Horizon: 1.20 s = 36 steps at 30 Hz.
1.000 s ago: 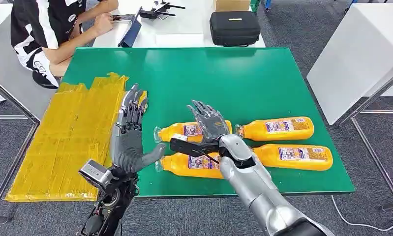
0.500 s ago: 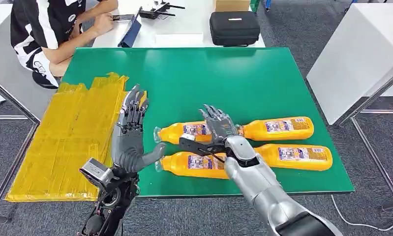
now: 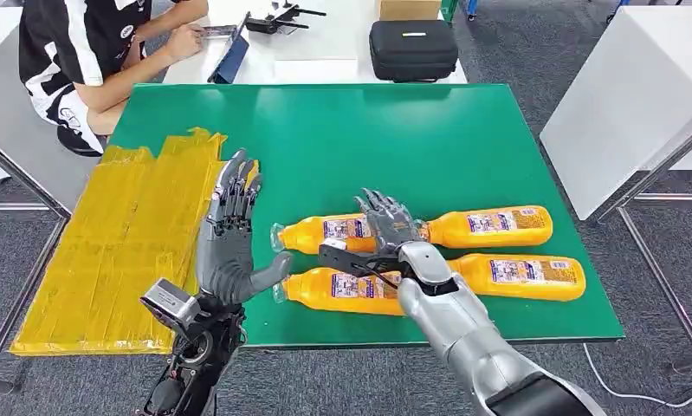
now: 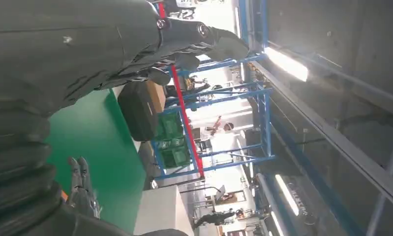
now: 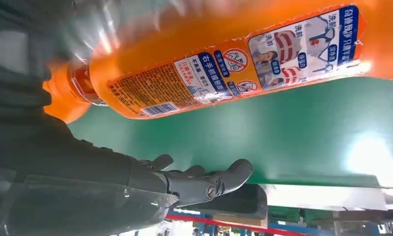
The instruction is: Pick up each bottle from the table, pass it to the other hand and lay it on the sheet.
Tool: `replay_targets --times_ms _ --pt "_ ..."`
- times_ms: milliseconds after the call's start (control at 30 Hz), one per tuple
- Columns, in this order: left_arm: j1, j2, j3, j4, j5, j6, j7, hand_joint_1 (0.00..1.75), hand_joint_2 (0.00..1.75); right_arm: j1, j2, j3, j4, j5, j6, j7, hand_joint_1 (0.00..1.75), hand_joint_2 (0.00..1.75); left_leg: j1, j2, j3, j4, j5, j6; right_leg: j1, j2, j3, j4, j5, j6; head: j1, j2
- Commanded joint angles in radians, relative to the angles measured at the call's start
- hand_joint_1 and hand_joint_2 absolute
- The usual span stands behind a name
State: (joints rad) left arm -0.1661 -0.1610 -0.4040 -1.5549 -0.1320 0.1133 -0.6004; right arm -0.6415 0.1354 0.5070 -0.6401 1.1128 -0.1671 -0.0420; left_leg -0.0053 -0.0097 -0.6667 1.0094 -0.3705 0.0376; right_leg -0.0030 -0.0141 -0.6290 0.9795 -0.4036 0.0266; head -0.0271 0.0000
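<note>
Several orange bottles lie on the green table (image 3: pixel 368 139): back-left (image 3: pixel 320 231), front-left (image 3: pixel 333 290), back-right (image 3: pixel 489 225) and front-right (image 3: pixel 520 276). My right hand (image 3: pixel 385 227) hovers low over the back-left bottle, fingers spread, thumb reaching between the two left bottles. In the right wrist view the labelled bottle (image 5: pixel 224 69) lies close by, with the fingers (image 5: pixel 204 182) stretched out and not around it. My left hand (image 3: pixel 229 234) stands open and upright between the bottles and the yellow sheet (image 3: pixel 117 243), holding nothing.
A person (image 3: pixel 82 52) sits at the table's far left corner. A black case (image 3: pixel 413 48) rests on the white table behind. Another white table (image 3: pixel 628 95) stands to the right. The green table's far half is bare.
My right hand has moved a little right and sunk lower onto the back-left bottle. The left hand and all bottles have stayed put.
</note>
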Motion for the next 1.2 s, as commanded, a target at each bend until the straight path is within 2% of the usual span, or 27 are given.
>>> replay_targets --times_ms 33,133,333,367,433,600,633,700,833,867,900,1200 --pt "-0.033 0.006 0.008 0.056 0.002 -0.001 0.005 0.00 1.75 -0.051 -0.006 -0.001 0.068 0.001 -0.001 0.001 0.00 1.75 0.000 0.000 0.002 0.000 -0.001 -0.001 0.000 0.000 0.002 0.000 -0.001 0.000 0.000 0.000" --pt "-0.033 0.006 0.008 0.056 0.002 -0.001 0.005 0.00 1.75 -0.051 -0.006 -0.001 0.068 0.001 -0.001 0.001 0.00 1.75 0.000 0.000 0.006 0.000 -0.003 -0.002 0.000 0.001 0.006 0.000 -0.003 0.000 0.000 0.000" --pt "-0.033 0.006 0.008 0.056 0.002 -0.001 0.005 0.00 1.75 -0.051 -0.006 -0.001 0.068 0.001 -0.001 0.001 0.00 1.75 0.000 0.000 0.002 0.000 -0.001 -0.001 0.000 0.000 0.002 0.000 -0.001 0.000 0.000 0.000" --pt "-0.033 0.006 0.008 0.056 0.002 -0.001 0.005 0.00 1.75 -0.051 -0.006 -0.001 0.068 0.001 -0.001 0.001 0.00 1.75 0.001 0.001 0.008 0.001 -0.004 -0.003 0.000 0.001 0.008 0.001 -0.004 0.000 0.000 0.000" --pt "-0.033 0.006 0.008 0.056 0.002 -0.001 0.005 0.00 1.75 -0.051 -0.006 -0.001 0.068 0.001 -0.001 0.001 0.00 1.75 0.000 0.000 0.002 0.000 -0.001 -0.001 0.000 0.000 0.002 0.000 -0.001 0.000 0.000 0.000" --pt "-0.033 0.006 0.008 0.056 0.002 -0.001 0.005 0.00 1.75 -0.051 -0.006 -0.001 0.068 0.001 -0.001 0.001 0.00 1.75 0.000 0.000 0.003 0.000 -0.001 -0.002 0.000 0.000 0.003 0.000 -0.001 0.000 0.000 0.000" --pt "-0.053 0.004 0.006 0.119 0.035 -0.029 0.003 0.00 1.75 -0.115 0.006 -0.010 0.206 0.013 0.057 0.049 0.00 1.75 0.000 0.000 0.002 0.000 -0.001 -0.001 0.000 0.000 0.003 0.000 -0.001 0.000 0.000 0.000" --pt "-0.069 -0.002 0.004 0.169 0.042 -0.026 -0.028 0.00 1.75 -0.140 0.007 -0.020 0.270 0.010 0.029 0.021 0.00 1.75 0.000 0.000 0.003 0.000 -0.001 -0.001 -0.001 0.000 0.003 0.000 -0.001 0.000 0.000 0.000" --pt "-0.071 -0.004 0.004 0.170 0.041 -0.026 -0.028 0.00 1.75 -0.138 0.004 -0.020 0.273 0.011 0.029 0.022 0.00 1.75 0.000 -0.001 0.003 0.000 0.000 -0.001 0.000 0.000 0.003 0.000 -0.001 0.000 0.000 0.000" --pt "-0.071 -0.004 0.004 0.170 0.041 -0.026 -0.028 0.00 1.75 -0.138 0.004 -0.020 0.273 0.011 0.029 0.022 0.00 1.75 0.001 0.000 0.009 0.001 -0.003 -0.003 0.000 0.000 0.009 0.000 -0.004 0.000 0.000 0.000" --pt "-0.071 -0.004 0.004 0.170 0.041 -0.026 -0.028 0.00 1.75 -0.138 0.004 -0.020 0.273 0.011 0.029 0.022 0.00 1.75 0.000 0.000 0.004 0.000 -0.001 -0.001 0.000 0.000 0.004 0.000 -0.001 0.000 0.000 0.000" --pt "-0.076 -0.009 -0.001 0.166 0.040 -0.023 -0.025 0.00 1.75 -0.138 0.009 -0.021 0.280 0.011 0.036 0.027 0.00 1.75 0.000 0.000 0.004 0.000 -0.001 -0.002 0.000 0.000 0.004 0.000 -0.002 0.000 0.000 0.000"
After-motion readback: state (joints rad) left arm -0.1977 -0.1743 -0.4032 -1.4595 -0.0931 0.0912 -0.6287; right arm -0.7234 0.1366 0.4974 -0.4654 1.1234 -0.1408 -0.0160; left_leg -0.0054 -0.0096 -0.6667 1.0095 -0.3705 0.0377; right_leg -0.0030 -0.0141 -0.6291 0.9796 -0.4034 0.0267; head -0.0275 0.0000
